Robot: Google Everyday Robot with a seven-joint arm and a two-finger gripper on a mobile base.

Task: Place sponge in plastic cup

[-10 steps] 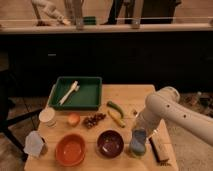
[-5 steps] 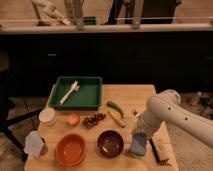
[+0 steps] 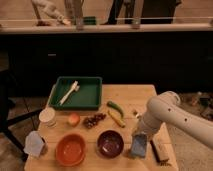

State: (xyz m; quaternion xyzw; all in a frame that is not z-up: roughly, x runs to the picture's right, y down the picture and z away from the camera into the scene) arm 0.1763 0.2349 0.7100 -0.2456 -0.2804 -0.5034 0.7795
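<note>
**Arm low over the front right, sponge right beneath it**

The white arm [image 3: 172, 116] reaches in from the right and bends down toward the front of the wooden surface [image 3: 131, 95]. Its gripper [image 3: 141, 131] sits low there, just right of the dark bowl [image 3: 110, 143]. Directly under it is the sponge [image 3: 139, 144], a blue-grey pad held tilted near the front edge; the gripper's end meets its top. The fingers are closed on the pad.

Just right of the sponge lies the dark brush [image 3: 160, 151], close beside it. Left of the dark bowl is the orange bowl [image 3: 70, 149], and at the far left corner a pale jug [image 3: 35, 144]. Behind those, a white container [image 3: 47, 116], a peach-coloured fruit [image 3: 74, 119] and a cluster of grapes [image 3: 93, 120] run across the middle. A green and a yellow vegetable [image 3: 115, 113] lie side by side near the centre. At the back left, the green tray [image 3: 90, 95] holds a white utensil [image 3: 68, 92] laid diagonally.

No lime-green cup can be made out; the gripper and sponge cover the spot by the dark bowl.
</note>
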